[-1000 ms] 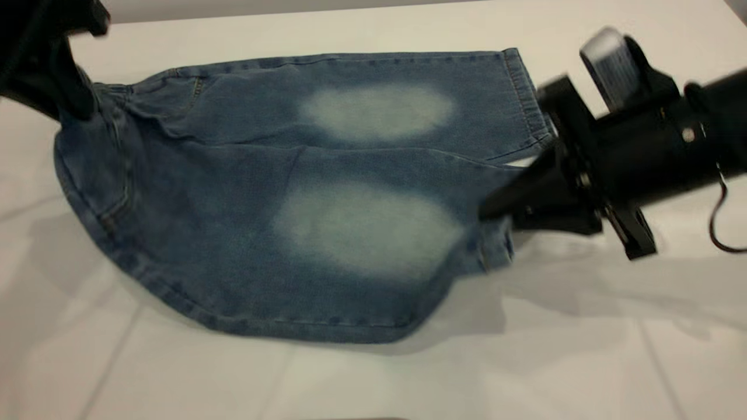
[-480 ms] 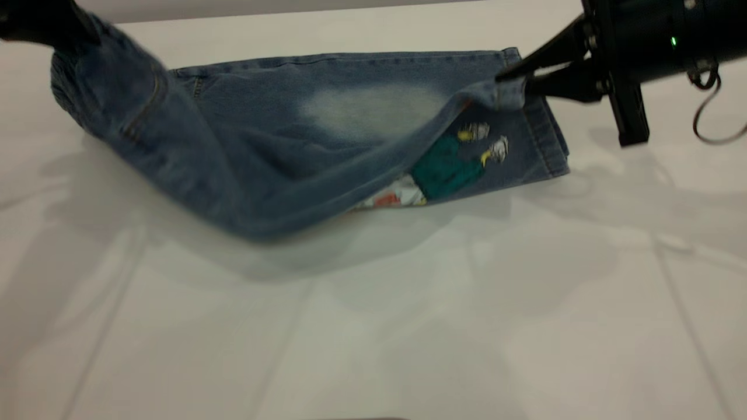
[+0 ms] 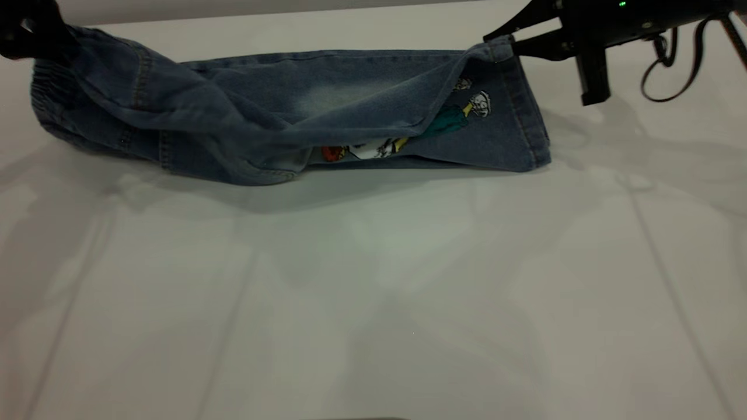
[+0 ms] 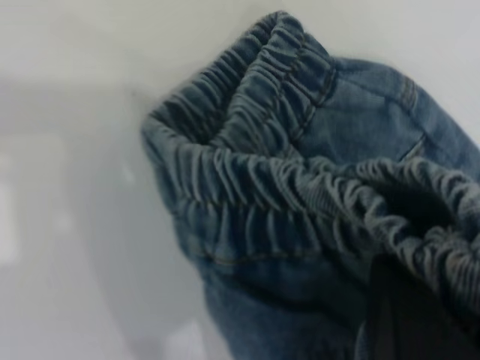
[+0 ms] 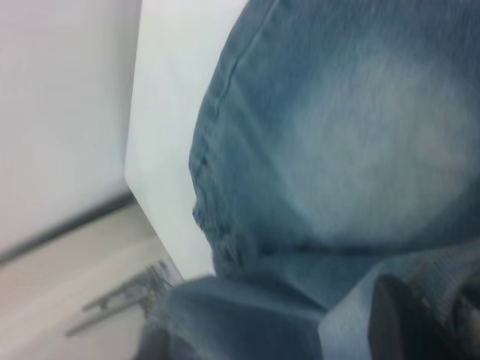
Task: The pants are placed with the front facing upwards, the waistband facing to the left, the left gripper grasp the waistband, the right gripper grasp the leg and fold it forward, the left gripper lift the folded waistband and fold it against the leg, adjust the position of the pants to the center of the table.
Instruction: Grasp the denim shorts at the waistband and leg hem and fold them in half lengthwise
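Observation:
The blue denim pants (image 3: 362, 87) lie along the far side of the white table (image 3: 373, 291). Their near leg is lifted over the far leg. A colourful print (image 3: 449, 119) shows in the gap between the layers. My left gripper (image 3: 38, 35) is at the far left, shut on the ruched waistband (image 3: 46, 93), which it holds raised. In the left wrist view the gathered waistband (image 4: 255, 187) bunches over a dark finger (image 4: 409, 315). My right gripper (image 3: 501, 41), at the far right, is shut on the lifted leg hem (image 3: 496, 52). The right wrist view shows denim (image 5: 352, 150) over a finger (image 5: 409, 322).
The far table edge (image 3: 292, 11) runs just behind the pants. A black cable (image 3: 671, 64) loops under the right arm. In the right wrist view the table's corner edge (image 5: 142, 187) drops to a floor beyond. The near table half is bare.
Both grippers have risen and moved toward the far side, carrying the waistband and near leg hem. The near leg has swung up over the far leg, hiding one faded oval and exposing the print.

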Robot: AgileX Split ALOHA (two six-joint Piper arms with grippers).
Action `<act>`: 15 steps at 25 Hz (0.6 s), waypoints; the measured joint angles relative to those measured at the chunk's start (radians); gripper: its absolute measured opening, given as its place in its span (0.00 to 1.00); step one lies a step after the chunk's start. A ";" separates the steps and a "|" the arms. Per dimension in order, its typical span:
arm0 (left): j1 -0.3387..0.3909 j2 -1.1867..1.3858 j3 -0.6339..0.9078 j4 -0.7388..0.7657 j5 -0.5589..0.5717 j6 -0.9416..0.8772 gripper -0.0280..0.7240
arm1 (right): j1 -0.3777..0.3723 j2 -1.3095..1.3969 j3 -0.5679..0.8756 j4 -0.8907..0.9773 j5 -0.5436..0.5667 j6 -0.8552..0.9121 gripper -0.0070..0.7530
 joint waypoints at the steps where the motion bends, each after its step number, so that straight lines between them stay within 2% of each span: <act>1: 0.000 0.013 0.000 0.000 -0.015 -0.027 0.14 | 0.000 0.026 -0.028 -0.001 -0.002 0.020 0.04; 6: 0.007 0.096 -0.005 -0.003 -0.099 -0.181 0.14 | 0.000 0.128 -0.157 -0.003 -0.027 0.110 0.04; 11: 0.007 0.183 -0.083 -0.003 -0.114 -0.215 0.14 | 0.000 0.180 -0.240 -0.003 -0.048 0.189 0.04; 15: 0.007 0.218 -0.142 -0.003 -0.114 -0.246 0.14 | 0.000 0.186 -0.261 -0.005 -0.115 0.236 0.04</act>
